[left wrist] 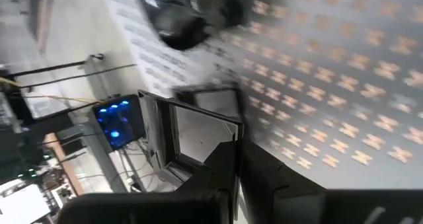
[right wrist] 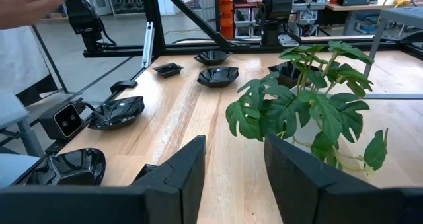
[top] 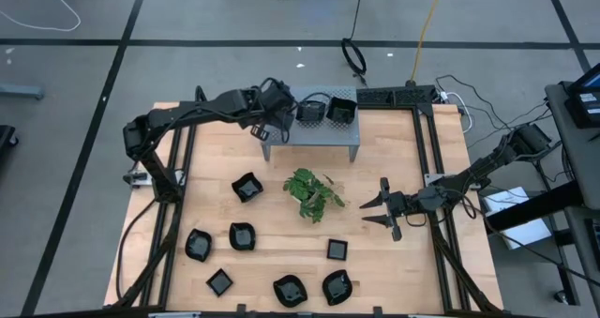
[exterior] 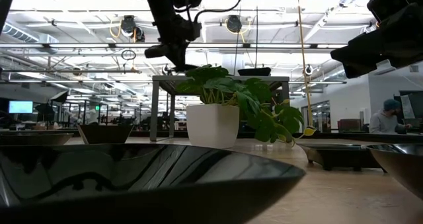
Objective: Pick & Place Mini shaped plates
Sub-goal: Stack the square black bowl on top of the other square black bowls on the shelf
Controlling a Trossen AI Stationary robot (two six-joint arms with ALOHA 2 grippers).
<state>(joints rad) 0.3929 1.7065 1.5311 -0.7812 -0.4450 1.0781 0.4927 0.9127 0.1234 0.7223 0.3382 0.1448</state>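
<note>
Already two mini shaped plates [top: 323, 112] sit on the grey perforated stand [top: 314, 134], just beside the left gripper [top: 281, 112], which hangs over the stand's near end — its wrist view is smeared, but its fingers are together, and a square dish [left wrist: 198, 128] seems to lie just ahead of them. Seven more black dishes [top: 242, 235] lie scattered across the wooden table [top: 403, 262], well apart from one another, several close to its front edge. Beyond them the right gripper [top: 375, 208] hovers with fingers spread and nothing between them — bare wood beneath, the green plant [top: 312, 193] near its tips.
</note>
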